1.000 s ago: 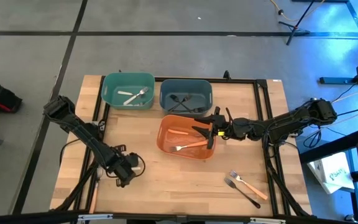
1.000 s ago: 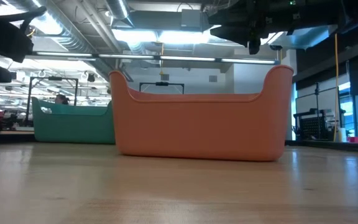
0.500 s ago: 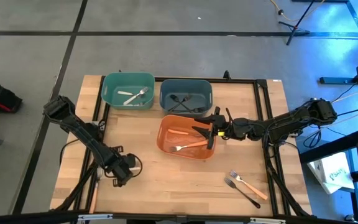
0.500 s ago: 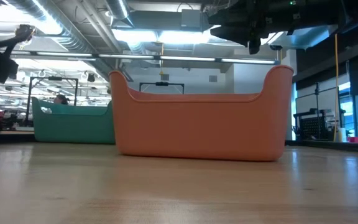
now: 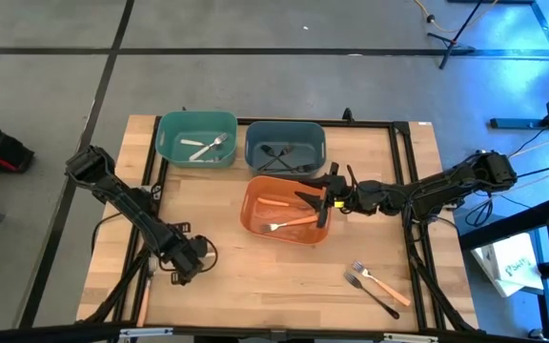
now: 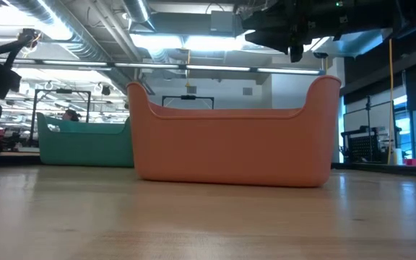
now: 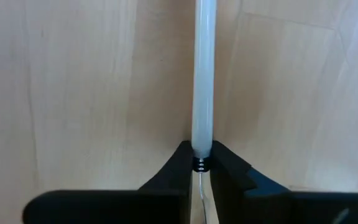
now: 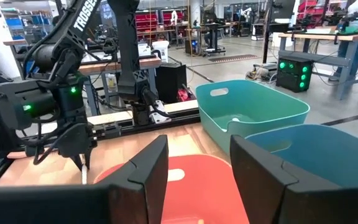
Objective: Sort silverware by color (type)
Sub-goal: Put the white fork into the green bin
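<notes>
Three rectangular plastic bins: teal (image 5: 196,139), blue-grey (image 5: 285,146), orange (image 5: 286,210). Two loose forks (image 5: 374,284) on the wooden table (image 5: 255,281). Two dark arms.

Teal bin (image 5: 196,139), blue-grey bin (image 5: 285,146), orange bin (image 5: 286,210) on wooden table (image 5: 255,276).

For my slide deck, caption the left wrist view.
Left gripper jaws closed on a thin white plastic utensil handle lying on the light wooden table.

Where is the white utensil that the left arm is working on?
In the left wrist view the white utensil lies on the table, its neck between the left gripper jaws. In the high view that gripper is at the table's front left.
</notes>
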Robot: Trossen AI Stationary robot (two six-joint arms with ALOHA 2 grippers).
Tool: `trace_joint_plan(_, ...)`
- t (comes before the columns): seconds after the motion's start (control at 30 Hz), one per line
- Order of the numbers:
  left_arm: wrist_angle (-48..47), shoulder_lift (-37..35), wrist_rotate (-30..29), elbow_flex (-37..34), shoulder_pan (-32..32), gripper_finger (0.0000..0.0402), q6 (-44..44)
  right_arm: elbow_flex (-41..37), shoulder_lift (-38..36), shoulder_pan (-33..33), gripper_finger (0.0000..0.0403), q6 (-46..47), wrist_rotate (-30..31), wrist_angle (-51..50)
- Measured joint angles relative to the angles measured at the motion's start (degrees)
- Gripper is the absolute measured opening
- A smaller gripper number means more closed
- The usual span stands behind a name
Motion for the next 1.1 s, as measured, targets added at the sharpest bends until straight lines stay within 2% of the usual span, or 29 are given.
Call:
trace_joint_plan(0.17,-1.19,0.33,-0.9,3.69,0.96,0.0026,3.2,0.0,0.0,0.0,0.0161,0.43,0.04,0.02)
trace_joint_plan(0.33,-8.68,0.29,-3.62,10.52,1.74,0.004,7.28,-0.02,-0.01,0.0,0.0161,0.94,-0.47,-0.03)
trace_joint_plan(0.63,-28.32,0.26,-17.43,25.84,4.54,0.0037,16.61,-0.02,-0.02,0.0,0.0161,-0.01,-0.56,-0.44)
trace_joint_plan(0.77,-31.01,-1.18,-21.89,29.72,8.33,0.0037,21.41,-0.02,0.0,0.0,0.0161,0.64,-0.59,-0.37)
trace_joint_plan(1.1,-30.97,-9.75,-26.96,30.08,24.68,0.0037,32.36,-0.04,0.0,0.0,0.0161,-0.98,-0.48,-1.57)
